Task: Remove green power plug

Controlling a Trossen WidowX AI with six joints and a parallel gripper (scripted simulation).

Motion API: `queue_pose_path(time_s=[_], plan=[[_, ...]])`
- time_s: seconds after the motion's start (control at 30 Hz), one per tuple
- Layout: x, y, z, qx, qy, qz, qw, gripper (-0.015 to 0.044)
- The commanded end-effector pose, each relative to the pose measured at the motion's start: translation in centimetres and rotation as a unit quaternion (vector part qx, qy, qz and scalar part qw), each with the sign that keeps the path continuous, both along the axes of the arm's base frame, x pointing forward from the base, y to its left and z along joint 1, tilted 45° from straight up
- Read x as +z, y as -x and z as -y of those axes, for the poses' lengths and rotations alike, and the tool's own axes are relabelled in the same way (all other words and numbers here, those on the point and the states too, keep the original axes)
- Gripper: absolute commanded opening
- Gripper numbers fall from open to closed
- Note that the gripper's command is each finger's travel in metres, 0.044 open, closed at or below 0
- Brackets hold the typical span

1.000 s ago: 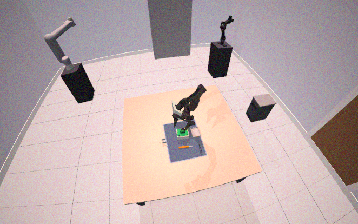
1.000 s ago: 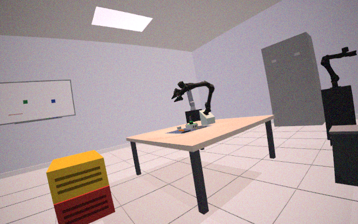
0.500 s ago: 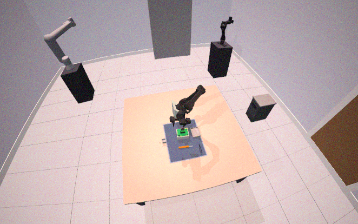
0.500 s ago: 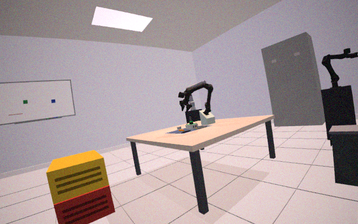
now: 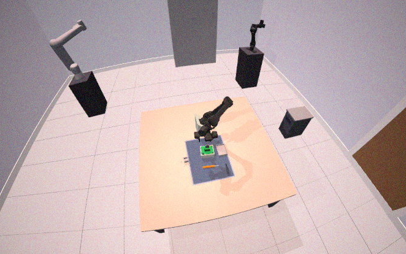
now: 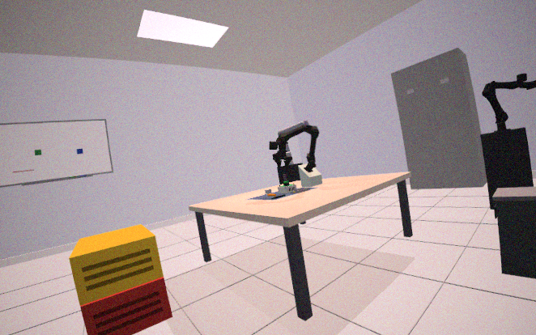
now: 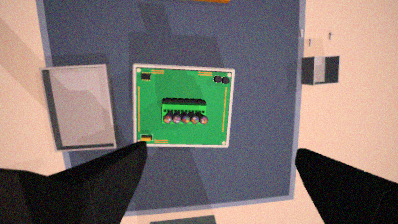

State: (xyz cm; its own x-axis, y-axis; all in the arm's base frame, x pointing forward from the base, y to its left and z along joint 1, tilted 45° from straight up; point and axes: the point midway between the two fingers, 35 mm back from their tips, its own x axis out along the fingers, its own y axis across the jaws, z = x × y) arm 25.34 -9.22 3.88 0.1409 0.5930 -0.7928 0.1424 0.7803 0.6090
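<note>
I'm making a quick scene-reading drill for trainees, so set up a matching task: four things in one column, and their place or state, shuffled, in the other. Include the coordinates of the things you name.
Things
1. green plug (image 7: 184, 108)
2. grey tray (image 5: 221, 150) (image 7: 112, 125)
3. orange-handled tool (image 5: 208, 166)
4. gripper (image 5: 205, 139) (image 7: 221, 152)

Places or states
A. lying on the blue mat (image 5: 198, 177) (image 7: 260, 165), with the board between it and the arm's base
B. open, with nothing between its fingers
C. on the circuit board (image 5: 211, 154) (image 7: 150, 110)
D. beside the board, with nothing in it

Right pairs: 1-C, 2-D, 3-A, 4-B
</note>
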Motion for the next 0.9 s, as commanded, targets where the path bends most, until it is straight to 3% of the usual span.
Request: queue_pose_path(time_s=[0.0, 0.43, 0.67, 0.87], plan=[[0.0, 2.5, -2.7, 0.025, -0.066, -0.033, 0.997, 0.0430], [-2.2, 2.3, -4.8, 0.025, -0.066, -0.032, 0.997, 0.0430], [-2.3, -1.0, -4.4, 0.025, -0.066, -0.031, 0.997, 0.0430], [-2.3, -1.2, -4.3, 0.025, -0.066, -0.031, 0.997, 0.0430]])
